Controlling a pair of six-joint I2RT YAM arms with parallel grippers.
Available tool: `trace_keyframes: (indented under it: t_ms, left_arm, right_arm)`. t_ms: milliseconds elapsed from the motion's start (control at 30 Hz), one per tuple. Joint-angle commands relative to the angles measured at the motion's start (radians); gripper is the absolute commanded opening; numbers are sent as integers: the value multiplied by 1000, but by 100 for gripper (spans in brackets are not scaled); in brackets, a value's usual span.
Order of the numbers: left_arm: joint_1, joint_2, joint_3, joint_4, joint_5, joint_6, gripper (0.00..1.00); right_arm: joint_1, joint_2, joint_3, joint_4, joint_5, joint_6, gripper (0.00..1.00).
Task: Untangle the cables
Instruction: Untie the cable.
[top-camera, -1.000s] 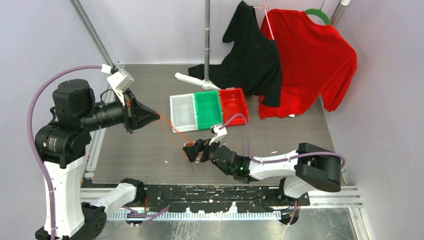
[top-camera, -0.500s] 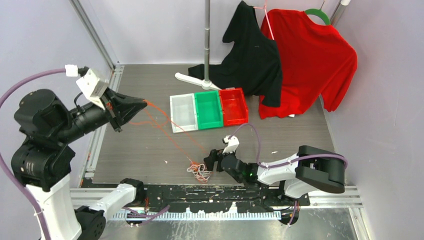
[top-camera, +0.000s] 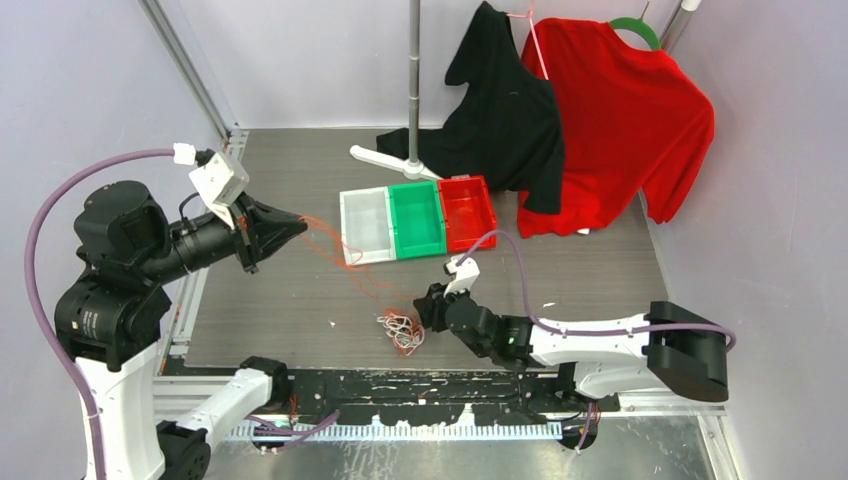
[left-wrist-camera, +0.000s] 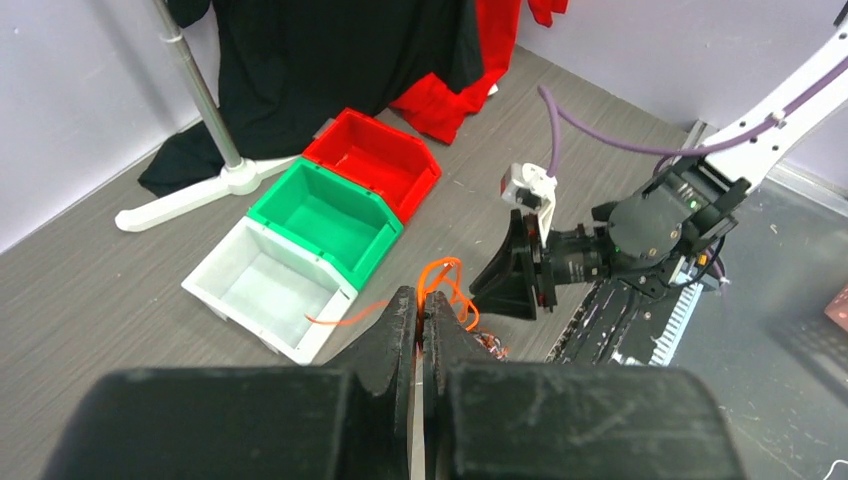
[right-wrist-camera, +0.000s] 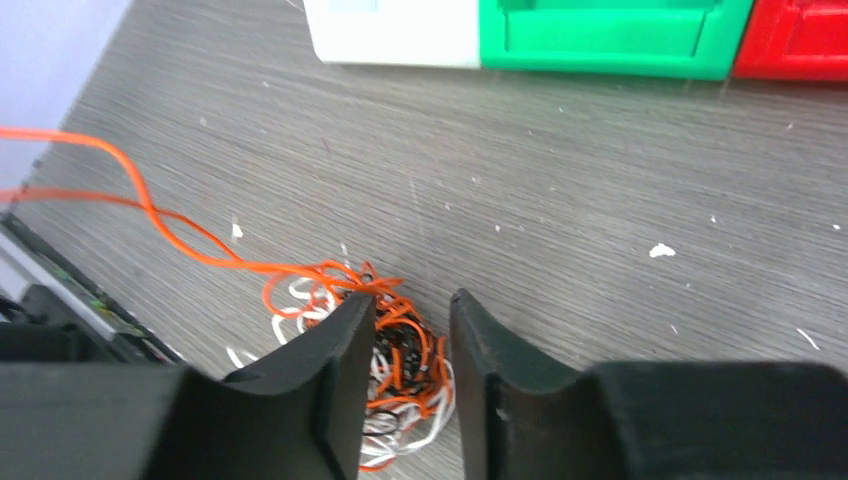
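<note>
Bins (top-camera: 420, 251) stand beyond cables (top-camera: 400, 330); L tool (left-wrist-camera: 421, 300) pinches orange one, R tool (right-wrist-camera: 410, 302) gapes astride tangle.

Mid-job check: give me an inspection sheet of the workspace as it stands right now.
Surface: grey wood-grain table top, scattered white specks.
Job's things: tangle of thin orange-red, white and black cables near the front edge; one orange strand rises from it to the left gripper.
Clutter: white plastic bin, green plastic bin and red plastic bin in a row; nothing seen inside.
Grippers: left gripper shut on the orange strand; right gripper low at the tangle, jaws apart.
Cables: thick purple hoses loop along both arms, apart from the tangle.
Surroundings: black shirt and red shirt hanging at the back beside a metal stand pole.
</note>
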Motion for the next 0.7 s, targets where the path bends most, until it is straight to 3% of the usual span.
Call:
trace_keyframes:
  t_ms: [0,200,367,400,467,533,667]
  left_arm:
    - [4,-30,-19,-1,22,55,0]
    - [4,-84,-118,-4,-24,102,0]
    - [4,-93,-134,-2,-40,120,0]
    - [4,-91,-132,-2,-38,121,0]
    - [4,-84,-124,-4,-29,121,0]
    - [4,-78,-113,-7,-20,119,0]
    - [4,-70,-98,-13,-2,119,0]
  right_arm:
    - [0,-80,95,-60,21,-79,32]
    - [-2,-163,190,-146,31,-164,2]
    - [-8,-197,237,-173,-10,-191,3]
    - [-9,-192,246,-167,-37,-199,13]
    - [-8,-168,270,-143,-108,-230,61]
    - [-9,-129,308,-123,-180,-272,88]
    - [-9,-52,429,-117,-312,-344,95]
